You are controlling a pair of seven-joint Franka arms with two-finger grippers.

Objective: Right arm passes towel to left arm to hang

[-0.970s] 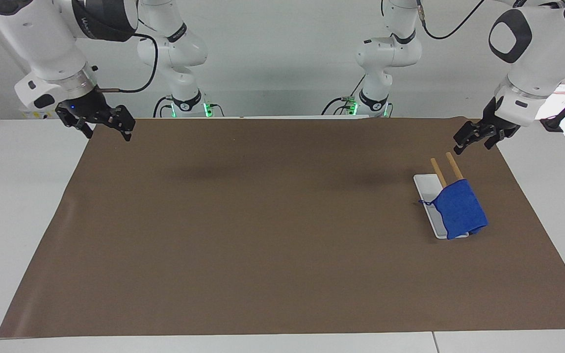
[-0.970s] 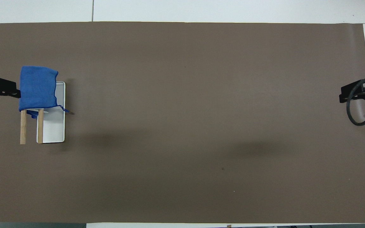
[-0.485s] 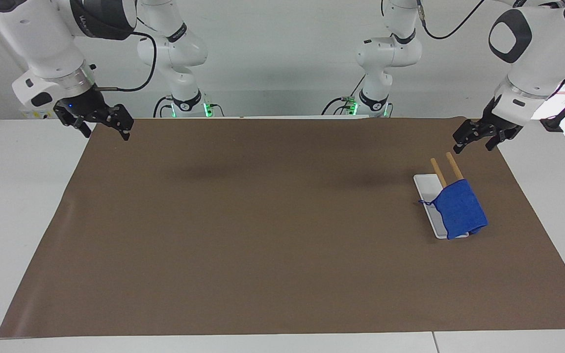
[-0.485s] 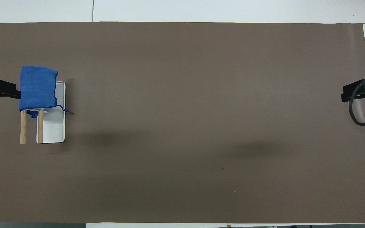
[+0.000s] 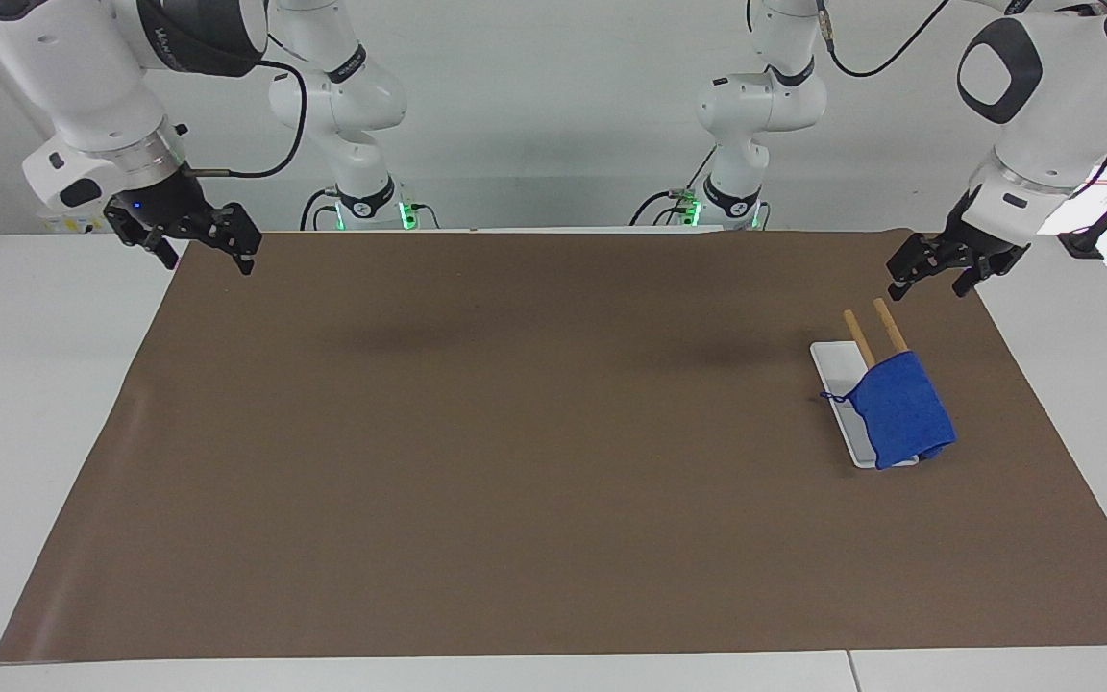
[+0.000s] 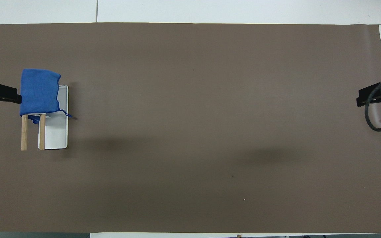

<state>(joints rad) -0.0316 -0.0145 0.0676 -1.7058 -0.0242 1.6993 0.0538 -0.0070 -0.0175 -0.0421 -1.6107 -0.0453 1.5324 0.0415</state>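
The towel [image 5: 900,408] already hangs over the 2 wooden rods of the rack [image 5: 868,337] on its white base at the left arm's end of the table [image 5: 553,538], so the hanging looks done. The left gripper [image 5: 938,266] hangs over the mat's edge near the rack with its fingers apart and empty. The right gripper [image 5: 190,235], also spread and empty, waits over the mat's corner at its own end; the sound course is to pull both arms clear without brushing the cloth.

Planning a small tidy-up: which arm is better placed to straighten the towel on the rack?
Left. The left gripper hangs open just by the rack holding the towel; the right gripper waits open at the table's other end.
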